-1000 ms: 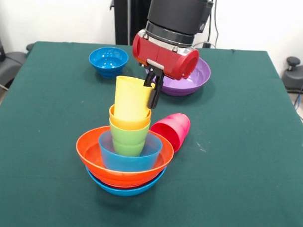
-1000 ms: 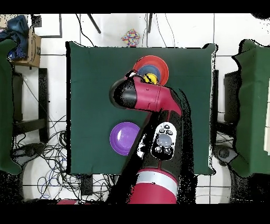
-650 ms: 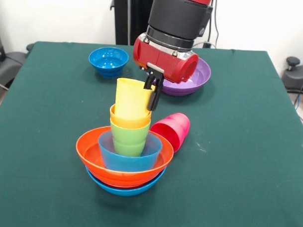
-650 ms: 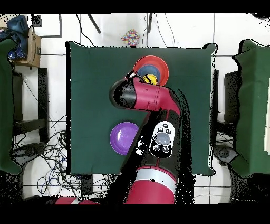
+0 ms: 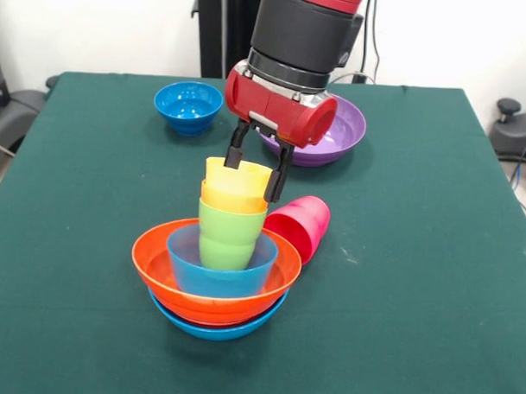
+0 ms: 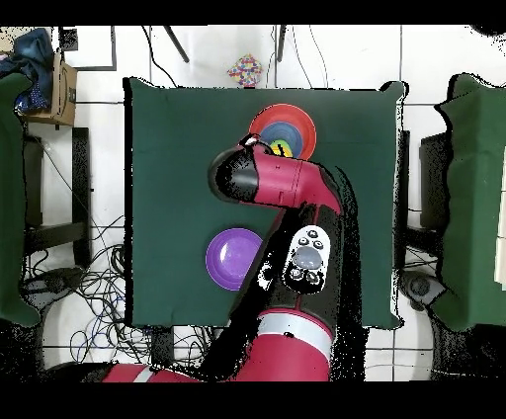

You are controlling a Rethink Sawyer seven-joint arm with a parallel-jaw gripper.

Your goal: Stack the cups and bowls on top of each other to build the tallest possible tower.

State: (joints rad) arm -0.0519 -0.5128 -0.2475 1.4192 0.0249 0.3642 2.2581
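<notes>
The tower stands near the front of the table: a wide light-blue bowl (image 5: 215, 328) at the base, a large orange bowl (image 5: 155, 267), a smaller light-blue bowl (image 5: 184, 270), then a green cup (image 5: 230, 237), an orange cup (image 5: 231, 199) and a yellow cup (image 5: 238, 174) nested on top. My gripper (image 5: 253, 180) is open, one finger on each side of the yellow cup's rim. A magenta-pink cup (image 5: 299, 224) lies on its side just right of the tower. From above, the tower's orange bowl (image 6: 260, 123) shows past the arm (image 6: 277, 183), which hides the gripper.
A dark-blue bowl (image 5: 188, 104) sits at the far left and a large purple bowl (image 5: 334, 137) behind the gripper, also visible as the purple bowl (image 6: 233, 259) from above. Green cloth covers the table (image 5: 416, 280).
The fingers, pinched on the tilted yellow cup's rim before, have spread apart. The yellow cup has dropped deeper and straighter into the orange cup.
</notes>
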